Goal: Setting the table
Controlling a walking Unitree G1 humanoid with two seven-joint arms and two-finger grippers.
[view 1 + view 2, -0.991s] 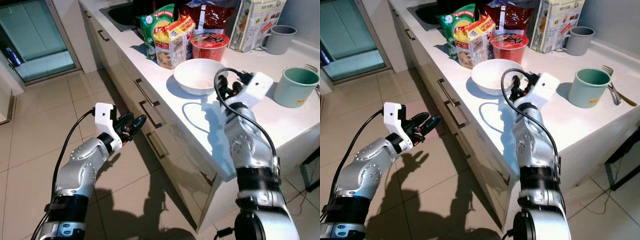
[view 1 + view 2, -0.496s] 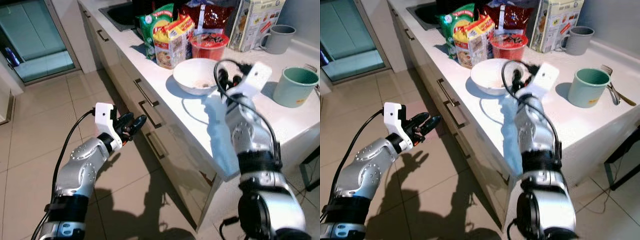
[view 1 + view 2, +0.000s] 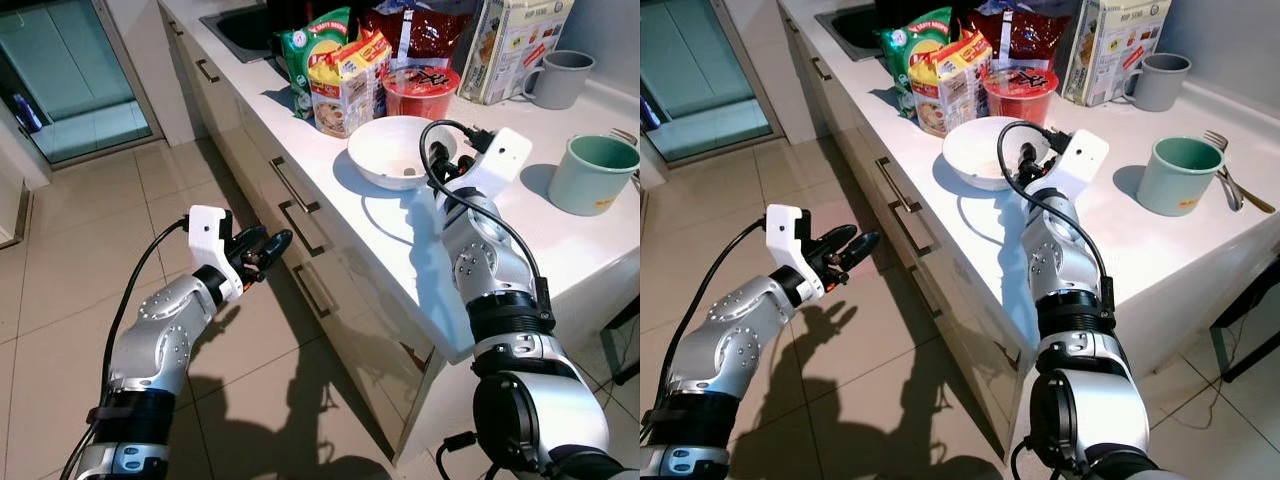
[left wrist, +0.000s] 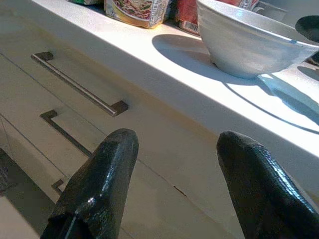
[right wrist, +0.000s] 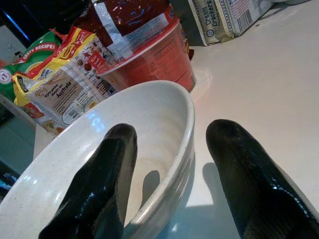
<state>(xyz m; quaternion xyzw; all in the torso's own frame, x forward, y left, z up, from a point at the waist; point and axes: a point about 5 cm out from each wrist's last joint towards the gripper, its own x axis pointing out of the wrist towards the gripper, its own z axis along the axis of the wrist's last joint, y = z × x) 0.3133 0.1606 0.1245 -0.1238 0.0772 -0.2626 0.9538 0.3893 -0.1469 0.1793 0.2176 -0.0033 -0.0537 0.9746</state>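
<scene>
- Bowl [image 3: 398,150] sits on the counter [image 3: 560,235] — before the red cup [image 3: 420,92].
- Right gripper [image 5: 172,164] spread wide, straddling the bowl's rim, not closed.
- Left gripper [image 4: 174,164] parted, empty — by the drawers [image 3: 300,215].

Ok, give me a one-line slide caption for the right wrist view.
Open right gripper straddles the white bowl rim, one finger inside, one outside, red noodle cup behind.

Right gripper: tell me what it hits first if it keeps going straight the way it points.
The right gripper is open and straddles the white bowl's near rim, one finger inside, one outside. Going straight on, it would probably meet that rim first; the red noodle cup stands behind.
</scene>
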